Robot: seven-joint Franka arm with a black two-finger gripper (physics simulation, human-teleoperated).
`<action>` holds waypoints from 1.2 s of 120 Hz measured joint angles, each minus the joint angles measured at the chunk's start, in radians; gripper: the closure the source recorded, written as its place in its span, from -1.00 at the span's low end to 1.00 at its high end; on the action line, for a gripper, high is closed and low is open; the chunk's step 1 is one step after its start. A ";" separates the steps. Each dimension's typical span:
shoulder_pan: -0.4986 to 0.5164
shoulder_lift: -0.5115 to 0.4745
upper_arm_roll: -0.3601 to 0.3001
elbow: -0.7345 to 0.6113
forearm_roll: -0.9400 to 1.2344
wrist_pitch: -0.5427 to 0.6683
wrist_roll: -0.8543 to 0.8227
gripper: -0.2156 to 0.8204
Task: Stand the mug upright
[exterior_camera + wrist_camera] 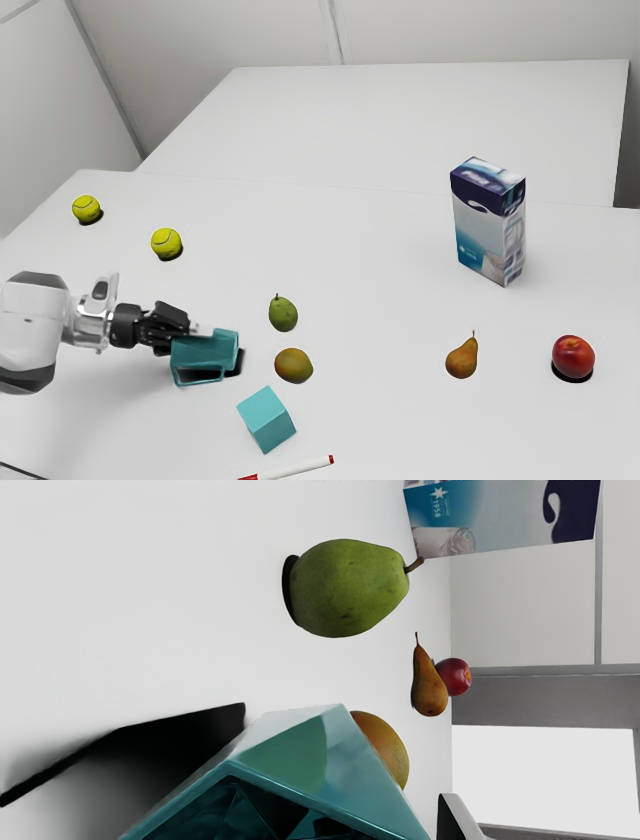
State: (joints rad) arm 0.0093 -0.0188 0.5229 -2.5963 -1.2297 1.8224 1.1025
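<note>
Teal mug (208,351) tipped at the pincer (194,331), whose closure I cannot tell, round fruit (294,365) near, carton (487,222) well apart

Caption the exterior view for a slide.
Robot hand at a tipped teal mug, with a green pear and turquoise cube nearby.

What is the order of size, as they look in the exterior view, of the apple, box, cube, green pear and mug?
Largest to smallest:
1. Box
2. Mug and cube: too alike to rank
3. Apple
4. Green pear
</note>
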 joint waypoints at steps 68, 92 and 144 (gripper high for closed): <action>0.058 -0.060 -0.273 0.469 0.552 0.148 -0.119 0.88; -0.045 0.072 -0.352 0.699 0.945 0.191 -0.287 0.88; 0.018 0.068 -0.348 0.772 1.117 0.117 -0.554 0.88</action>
State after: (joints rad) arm 0.0272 0.0491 0.1754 -1.8248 -0.1122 1.9394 0.5490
